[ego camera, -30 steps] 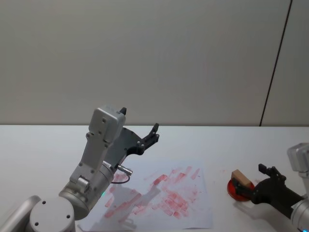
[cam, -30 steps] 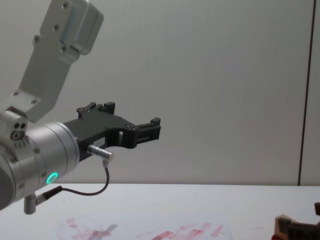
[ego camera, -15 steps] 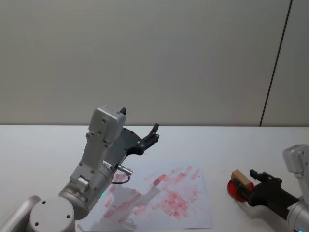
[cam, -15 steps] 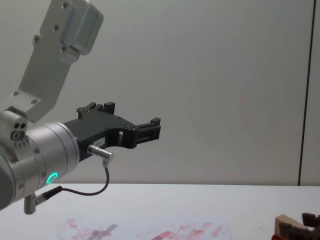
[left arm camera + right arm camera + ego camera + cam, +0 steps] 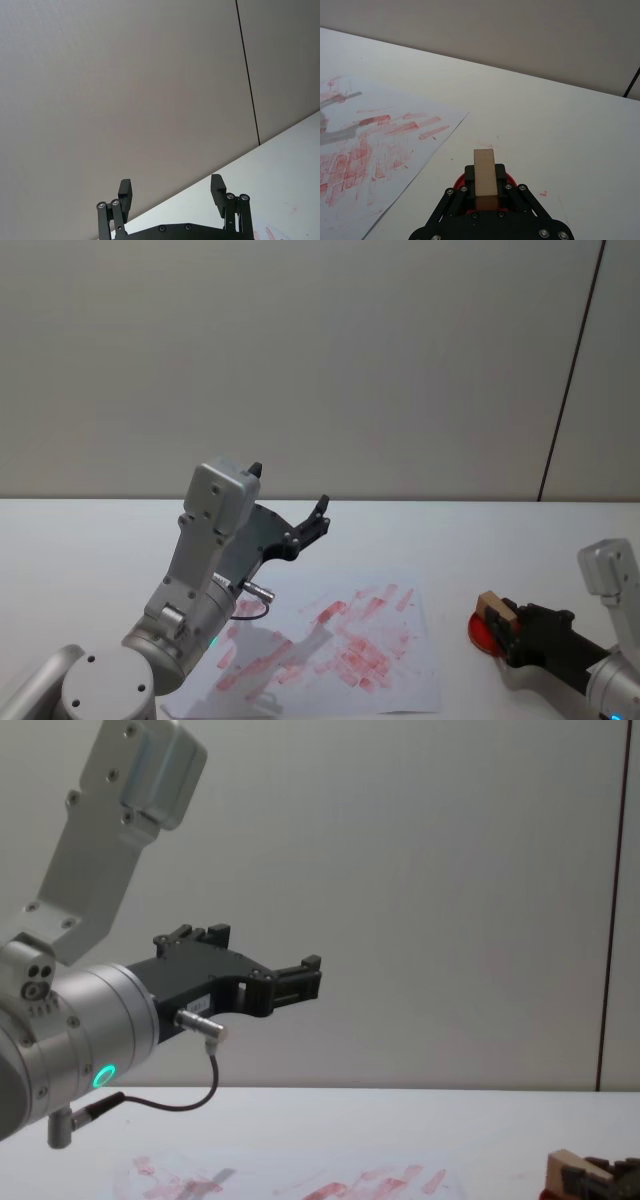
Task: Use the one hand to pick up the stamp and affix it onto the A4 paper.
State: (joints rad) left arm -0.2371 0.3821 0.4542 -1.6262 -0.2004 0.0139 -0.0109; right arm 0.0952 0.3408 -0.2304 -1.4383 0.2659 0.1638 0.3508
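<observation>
Right end effector [image 5: 485,187] pinches the stamp [image 5: 484,170], which stands on the red ink pad [image 5: 480,636], just beside the A4 paper [image 5: 418,682] (heavily ink-marked) on the tabletop [image 5: 500,540]. Left end effector [image 5: 170,192] is held high above the tabletop, fingers spread.

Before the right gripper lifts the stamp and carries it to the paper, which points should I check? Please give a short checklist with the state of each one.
1. Grip: the right gripper is shut on the stamp, one jaw against each side. Ok.
2. Ink on the stamp's face: the stamp stands on the red ink pad, so its underside is hidden. Cannot tell.
3. Way to the A4 paper: bare table lies between pad and sheet. Ok.
4. Room to print: the sheet's edge nearest the pad is unmarked. Ok.
5. Left gripper: open, raised in the air over the sheet's left part, away from the right side. Ok.
</observation>
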